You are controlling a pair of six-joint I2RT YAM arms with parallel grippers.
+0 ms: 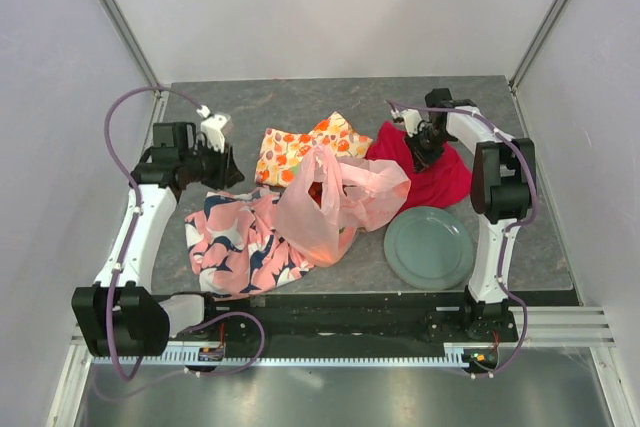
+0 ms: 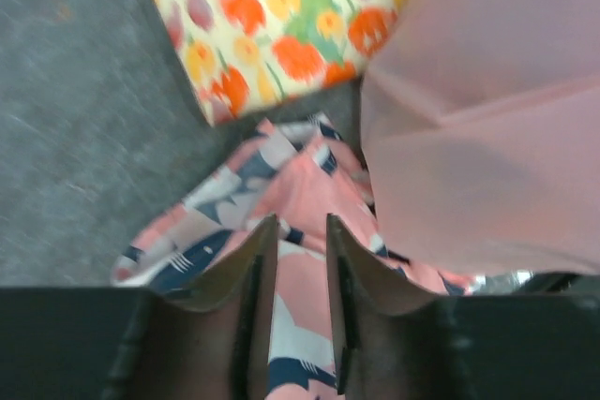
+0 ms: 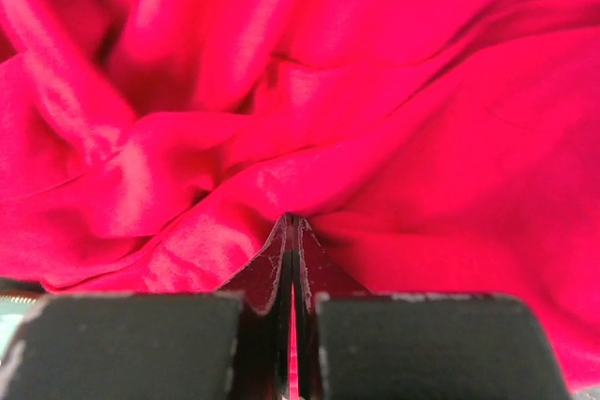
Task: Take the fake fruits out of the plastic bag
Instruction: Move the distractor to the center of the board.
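Bag: the plastic bag (image 1: 340, 202) lies crumpled in the middle of the table (image 1: 250, 102), mouth not clearly visible from above.
Fruit: a red-orange shape (image 1: 317, 193) shows through the thin bag wall, apparently one of the fake fruits. Number and kinds cannot be told.
Fruit outside bag: none seen anywhere on the table.
Plate: a green plate (image 1: 430, 247) sits toward the near right corner, just beside the bag, with nothing on it.
Left gripper (image 2: 302, 250): near the left edge, hovering over the pink-and-navy cloth (image 2: 300, 194), with the bag just to its right. Jaws a narrow way apart, nothing between them.
Right gripper (image 3: 292, 231): toward the far right corner, tips down against the red cloth (image 3: 375, 91). Jaws pressed together. Whether a fold is nipped cannot be told.
Other cloth: a flower-printed cloth (image 2: 272, 25) lies on the far side of the bag, partly under it.
Progress: judged not begun. Neither gripper touches the bag.
Remaining: judged to be all of it, namely opening or holding the bag, then lifting out every fruit.
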